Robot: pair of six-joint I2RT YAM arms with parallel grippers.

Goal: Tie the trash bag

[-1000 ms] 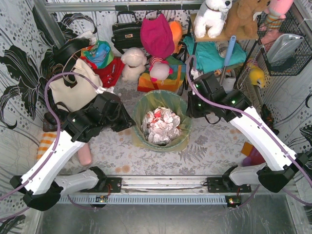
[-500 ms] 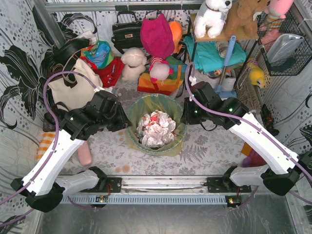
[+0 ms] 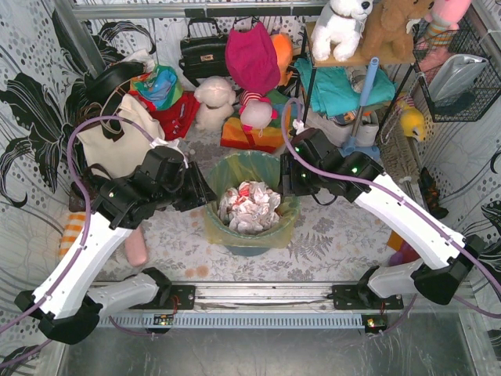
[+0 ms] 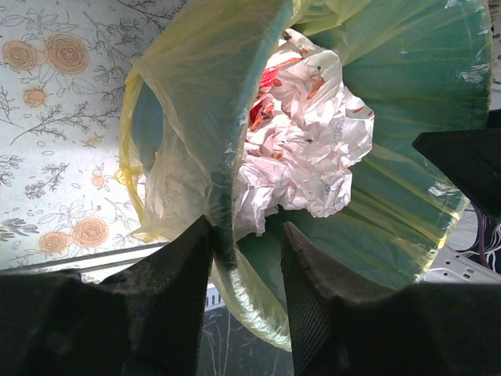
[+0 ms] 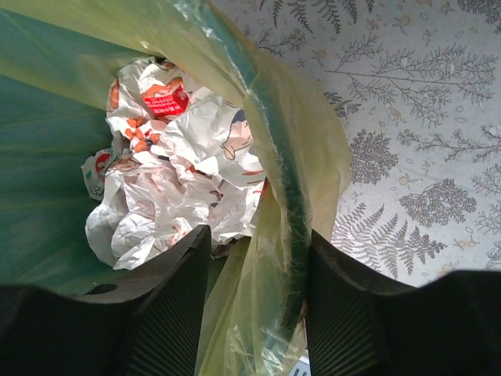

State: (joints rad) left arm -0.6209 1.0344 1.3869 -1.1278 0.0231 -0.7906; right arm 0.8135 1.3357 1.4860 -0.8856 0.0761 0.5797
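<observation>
The trash bag point(image 3: 249, 168) is thin yellow-green plastic lining a round teal bin point(image 3: 247, 249), its edge folded over the rim, with crumpled white paper point(image 3: 250, 207) inside. My left gripper point(image 3: 205, 196) stands open astride the bin's left rim. In the left wrist view the left gripper point(image 4: 247, 227) has the bag-covered rim point(image 4: 223, 235) against one finger, with a gap to the other. My right gripper point(image 3: 288, 184) stands open astride the right rim. In the right wrist view the right gripper point(image 5: 257, 235) has loose bag film point(image 5: 313, 141) and the rim point(image 5: 293, 235) between its fingers.
A cream tote bag point(image 3: 117, 145) lies at the back left and a black handbag point(image 3: 203, 51) hangs behind. Plush toys point(image 3: 213, 102) and a colourful box point(image 3: 252, 131) crowd the back. A pink object point(image 3: 135, 249) lies near the left arm.
The right arm moved inward onto the bin's rim, and both grippers opened. The bin and bag shifted slightly toward the left and front.
</observation>
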